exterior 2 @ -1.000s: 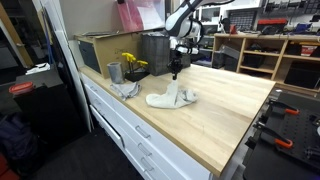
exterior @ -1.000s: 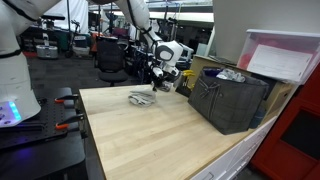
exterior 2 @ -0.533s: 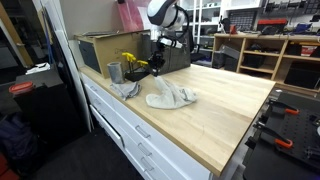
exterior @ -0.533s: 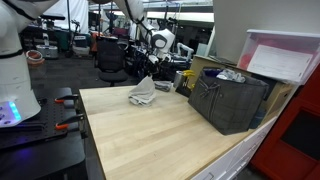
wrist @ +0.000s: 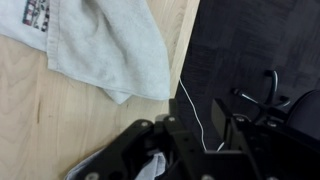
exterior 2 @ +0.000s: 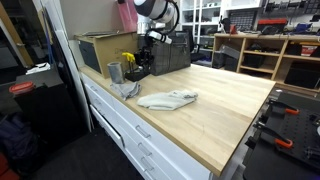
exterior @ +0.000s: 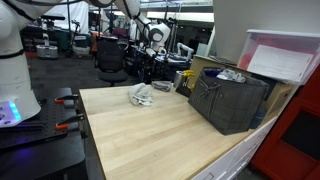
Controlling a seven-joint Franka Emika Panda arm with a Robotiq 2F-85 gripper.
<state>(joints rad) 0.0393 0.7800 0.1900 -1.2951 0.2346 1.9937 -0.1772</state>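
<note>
Jaws: on the gripper (wrist: 197, 128) they stood apart, a gap showing between the dark fingers (wrist: 228, 115), clasping nothing.
Towel: the towel (wrist: 90, 45) lay up and left of the jaws in the wrist view, clear of them, near the table (wrist: 60, 120) edge.
Exterior: in both exterior views the towel (exterior: 142, 96) (exterior 2: 168, 99) lay on the wood, lower than the raised gripper (exterior: 150, 66) (exterior 2: 143, 62) and apart from it.
Cut off: the wrist view clipped the towel at the top and left.
Unclear: a pale patch under the gripper body; fingertips lost against clutter in the exterior views.
</note>
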